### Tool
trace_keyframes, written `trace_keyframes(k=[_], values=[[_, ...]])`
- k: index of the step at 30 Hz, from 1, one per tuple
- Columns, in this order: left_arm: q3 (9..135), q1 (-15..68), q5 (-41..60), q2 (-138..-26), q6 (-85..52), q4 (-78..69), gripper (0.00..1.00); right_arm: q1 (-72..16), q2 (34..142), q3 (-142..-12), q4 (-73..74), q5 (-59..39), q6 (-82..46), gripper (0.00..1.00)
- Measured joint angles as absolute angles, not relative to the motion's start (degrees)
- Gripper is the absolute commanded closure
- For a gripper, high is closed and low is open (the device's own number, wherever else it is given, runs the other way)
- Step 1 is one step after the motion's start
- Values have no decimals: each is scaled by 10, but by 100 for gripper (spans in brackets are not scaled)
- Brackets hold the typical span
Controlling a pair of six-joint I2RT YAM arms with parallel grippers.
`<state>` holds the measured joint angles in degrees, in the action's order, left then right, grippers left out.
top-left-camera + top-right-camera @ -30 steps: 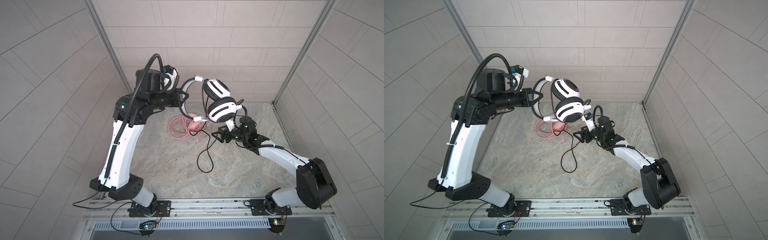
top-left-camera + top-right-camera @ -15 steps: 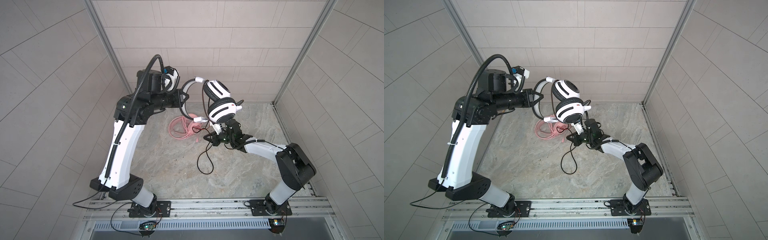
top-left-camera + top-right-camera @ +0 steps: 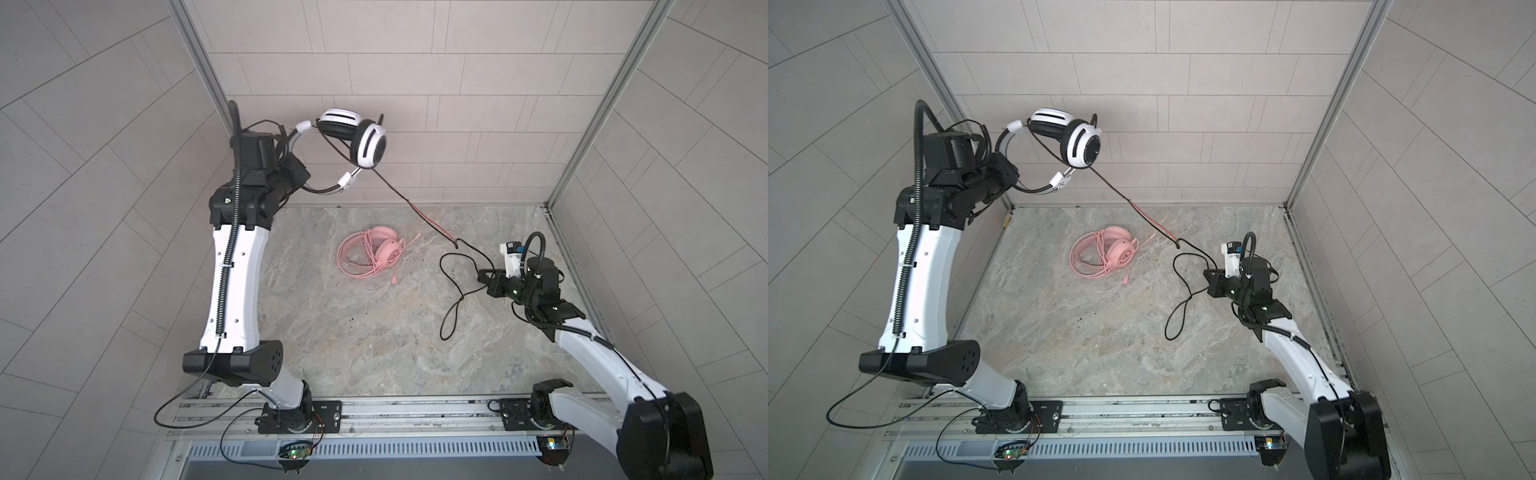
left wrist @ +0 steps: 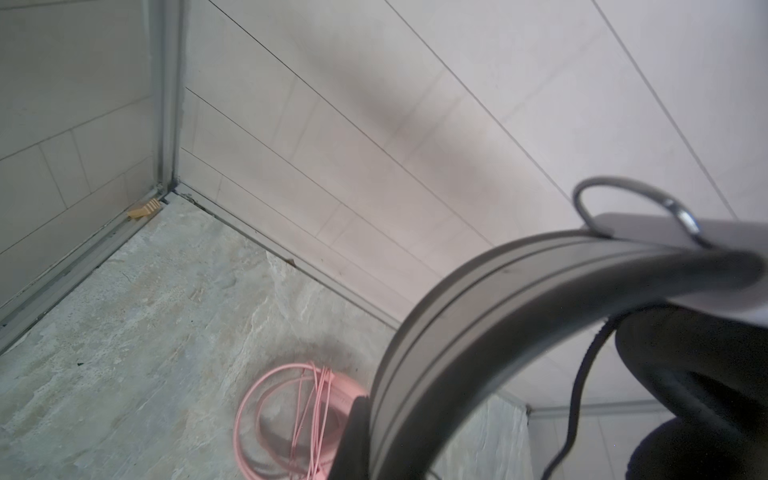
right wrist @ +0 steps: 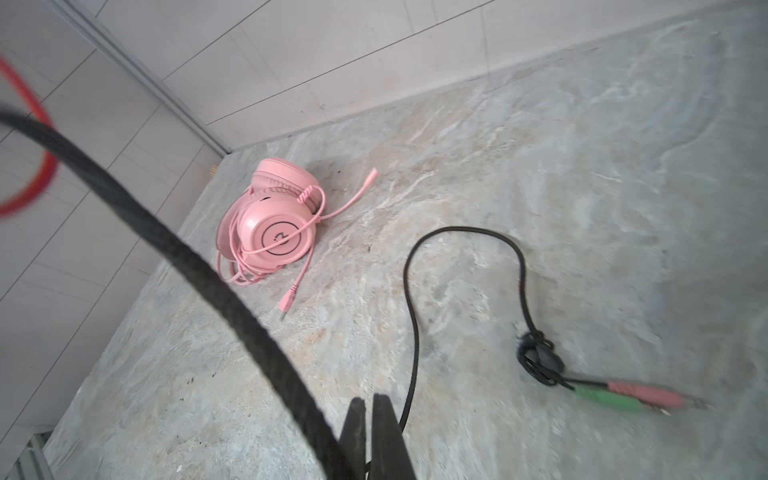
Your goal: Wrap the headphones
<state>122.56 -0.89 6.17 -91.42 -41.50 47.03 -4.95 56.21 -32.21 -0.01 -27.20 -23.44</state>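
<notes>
Left gripper (image 3: 301, 178) clamps the white headset (image 3: 365, 141) high near the back wall (image 3: 457, 124), right gripper (image 3: 488, 282) pinches its cable (image 3: 451, 307) near the right wall (image 3: 665, 208), and the pink headset (image 3: 374, 257) lies mid-floor (image 3: 353, 340) with open room around it.

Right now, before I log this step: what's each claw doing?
Left claw: closed on the white-and-black headset, gripping its headband.
Right claw: closed on that headset's black cable.

The left arm (image 3: 236, 282) and right arm (image 3: 598, 356) are cased white with black joints; a ribbed hose (image 3: 237, 166) is clipped to the left.
</notes>
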Motion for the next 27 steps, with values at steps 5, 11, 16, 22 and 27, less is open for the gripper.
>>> trace_keyframes(k=[5,11,16,22,27], values=[[1269,-33,88,-958,-456,440,100,27,528,-302,-61,-256,-242,100],[1271,-38,115,-964,-457,440,100,94,511,-296,-79,-272,-255,100],[1263,-40,120,-964,-456,432,100,96,510,-301,-92,-307,-255,100],[1235,-7,98,-963,-451,411,100,18,499,-333,-156,-278,-241,100],[1218,70,31,-964,-388,414,100,-107,468,-414,-241,-214,-206,100]])
